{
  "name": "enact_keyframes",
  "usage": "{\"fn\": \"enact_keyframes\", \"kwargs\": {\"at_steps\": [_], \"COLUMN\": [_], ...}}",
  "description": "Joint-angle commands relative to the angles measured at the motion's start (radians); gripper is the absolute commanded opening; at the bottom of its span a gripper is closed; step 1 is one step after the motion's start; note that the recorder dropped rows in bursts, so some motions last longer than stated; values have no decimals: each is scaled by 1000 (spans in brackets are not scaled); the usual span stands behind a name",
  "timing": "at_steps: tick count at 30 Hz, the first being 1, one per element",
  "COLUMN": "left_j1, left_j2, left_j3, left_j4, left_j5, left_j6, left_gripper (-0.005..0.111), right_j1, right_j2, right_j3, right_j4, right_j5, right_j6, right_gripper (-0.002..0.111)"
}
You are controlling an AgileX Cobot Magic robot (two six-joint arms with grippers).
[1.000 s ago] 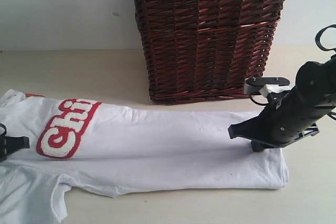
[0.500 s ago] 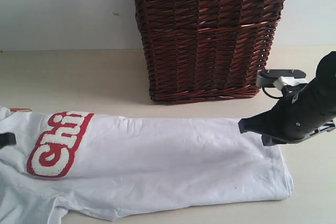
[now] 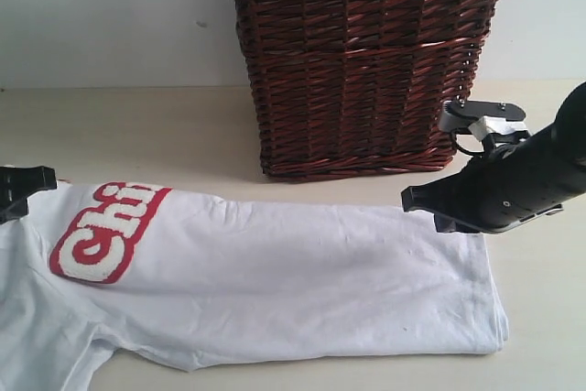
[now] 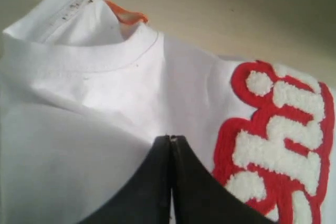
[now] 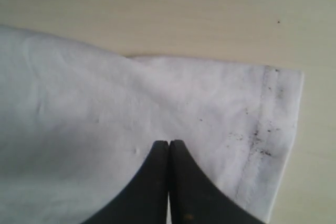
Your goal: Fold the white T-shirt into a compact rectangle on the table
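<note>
Tee (image 3: 275, 272) shifts slightly as we clamp it, collar (image 4: 94, 59) ahead of left gripper (image 4: 170, 139), hem (image 5: 268, 129) beside right gripper (image 5: 169, 142); lengthwise fold done, crosswise left.

You have one white T-shirt (image 3: 275, 281) at your two grippers, the left gripper (image 4: 171, 138) and the right gripper (image 5: 168, 142). Beyond them stands one wicker basket (image 3: 366, 61), on one table (image 3: 137, 125).

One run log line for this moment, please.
left end effector: shut on white T-shirt | right end effector: shut, empty, above white T-shirt
</note>
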Motion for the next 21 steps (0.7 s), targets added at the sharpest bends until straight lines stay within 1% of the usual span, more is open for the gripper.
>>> {"fn": "enact_keyframes", "kwargs": {"at_steps": [1,3,5,11,13,15,19,21], "left_j1": [33,49,68,114,119,119,115,100], "left_j2": [30,35,35,13,-5,-33,-111,-144], "left_j3": [2,21,44,91,91,83,32,-6], "left_j4": [25,30,30,27,27,26,-1,-11], "left_j5": [56,70,89,107,115,113,111,105], "left_j6": [3,3,3,-4,-7,-7,-7,-7], "left_gripper": [0,0,4,34,40,43,42,42], "right_j1": [1,1,1,1,1,1,1,1], "right_j2": [8,9,9,9,9,9,9,9], "right_j3": [-14,-16,-16,-16,-16,-18,-19,-19], "right_j4": [5,5,5,5,5,5,15,18], "right_j5": [8,38,54,69,69,66,56,48], "right_j6": [-22,-28,-28,-28,-28,-28,-30,-29], "right_gripper": [0,0,0,0,0,0,0,0]}}
